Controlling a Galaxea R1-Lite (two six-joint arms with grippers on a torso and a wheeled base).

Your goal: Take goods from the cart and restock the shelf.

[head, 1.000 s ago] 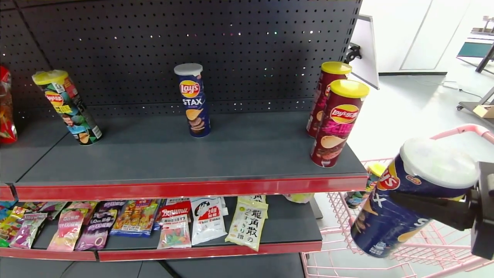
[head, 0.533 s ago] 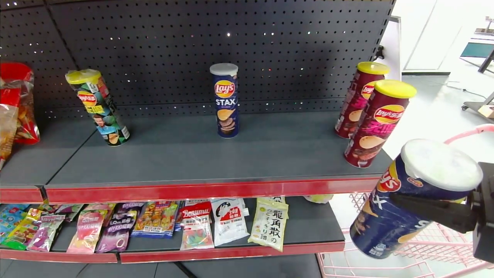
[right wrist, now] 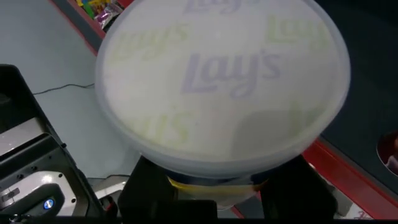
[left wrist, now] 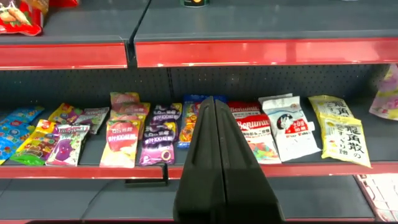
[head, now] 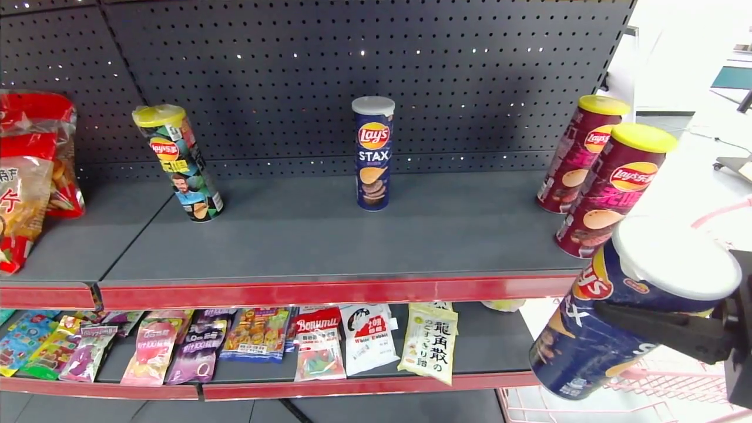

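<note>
My right gripper (head: 658,326) is shut on a blue chips can (head: 611,317) with a white lid (right wrist: 221,81), held tilted in the air off the right end of the upper shelf (head: 329,241), below its front edge. On that shelf stand a matching blue can (head: 373,154) at the middle back, a multicoloured can (head: 178,163) leaning at the left, and two maroon cans (head: 611,191) at the right end. My left gripper (left wrist: 216,112) is shut with nothing in it, low in front of the lower shelf (left wrist: 205,168).
Red snack bags (head: 29,176) sit at the upper shelf's far left. Several flat candy and snack packets (head: 247,341) line the lower shelf. The pink cart (head: 646,393) shows at the bottom right beneath the held can. Bare shelf lies between the standing cans.
The whole head view has shifted, so the shelf now sits further right in the picture and the cart mostly out of it; the right gripper keeps its hold on the blue can.
</note>
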